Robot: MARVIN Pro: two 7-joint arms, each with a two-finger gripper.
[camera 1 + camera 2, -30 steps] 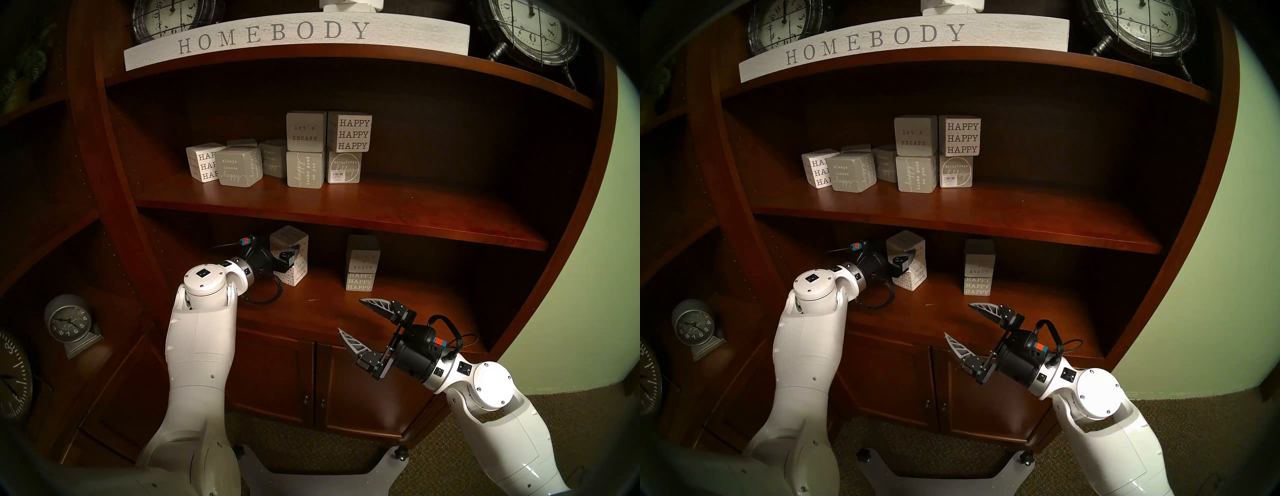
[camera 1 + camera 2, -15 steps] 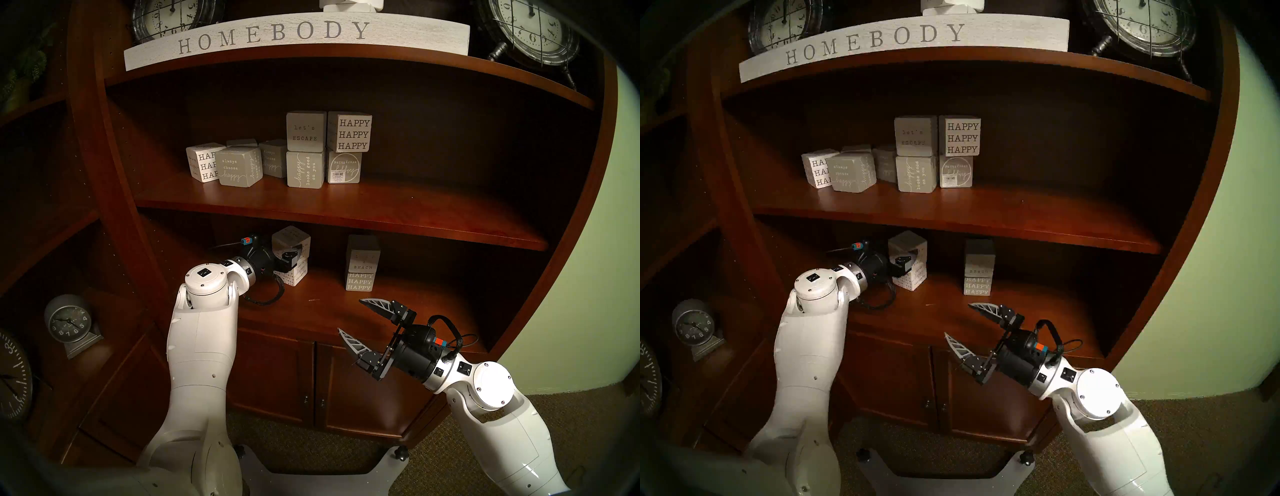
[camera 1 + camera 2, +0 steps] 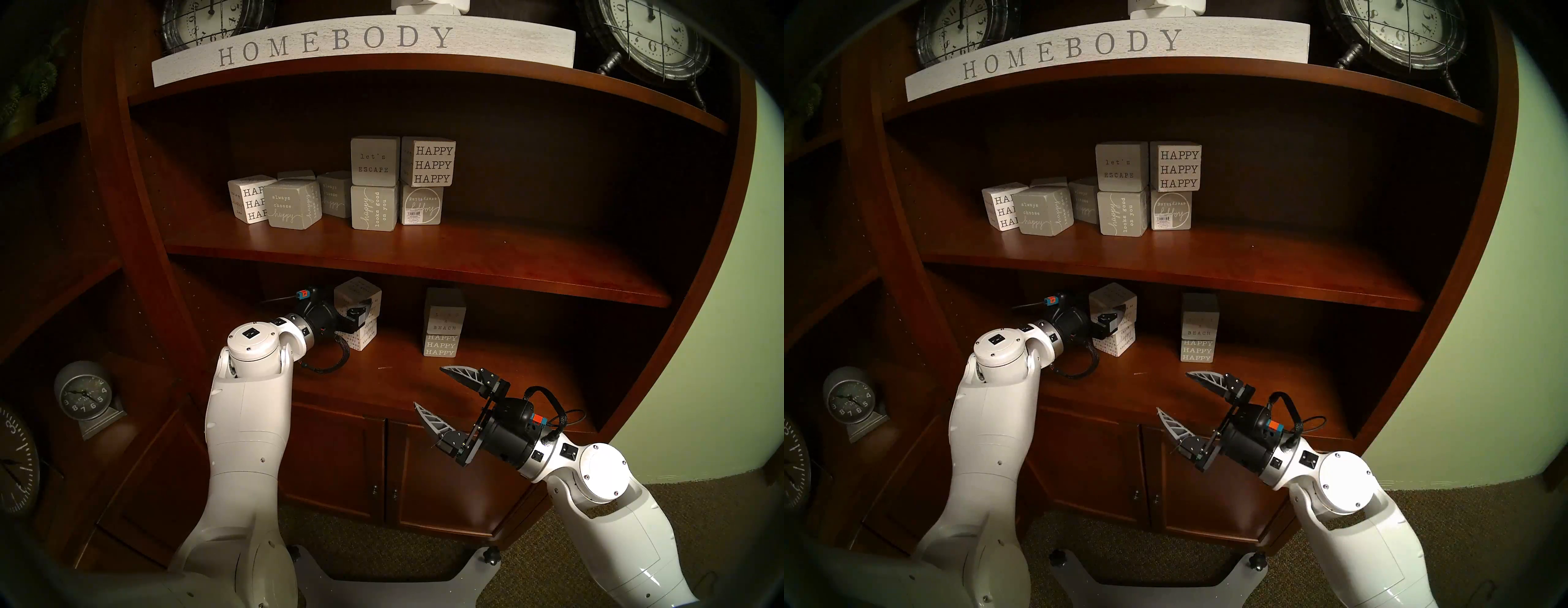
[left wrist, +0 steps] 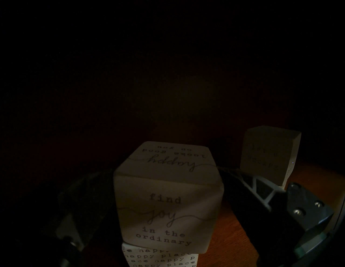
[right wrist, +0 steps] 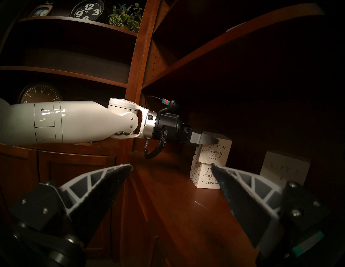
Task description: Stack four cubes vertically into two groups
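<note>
On the lower shelf [image 3: 394, 373], an upper white cube [image 3: 358, 292] [image 4: 168, 205] [image 5: 214, 151] rests slightly askew on a lower white cube [image 3: 362, 339] [image 5: 203, 177]. My left gripper [image 3: 360, 302] [image 4: 166, 169] stands open around the upper cube. Bare shelf shows between the cube and the right finger [image 4: 248, 186]. To the right, the grey "LIFE'S A BEACH" cube [image 3: 444, 314] [image 5: 283, 167] sits on the grey "HAPPY HAPPY HAPPY" cube [image 3: 441, 344]. My right gripper [image 3: 428, 386] [image 5: 171, 165] hangs open and empty at the shelf's front edge, in front of the grey stack.
The middle shelf [image 3: 466, 259] overhangs the stacks and carries several other lettered cubes [image 3: 375, 182]. Cabinet doors [image 3: 382, 467] lie below the lower shelf. A HOMEBODY sign [image 3: 335, 42] and clocks [image 3: 657, 38] stand on top. A small clock [image 3: 82, 395] sits at the left.
My left gripper's jaws have spread apart. It and the upper white cube have shifted slightly right. The right arm has not moved.
</note>
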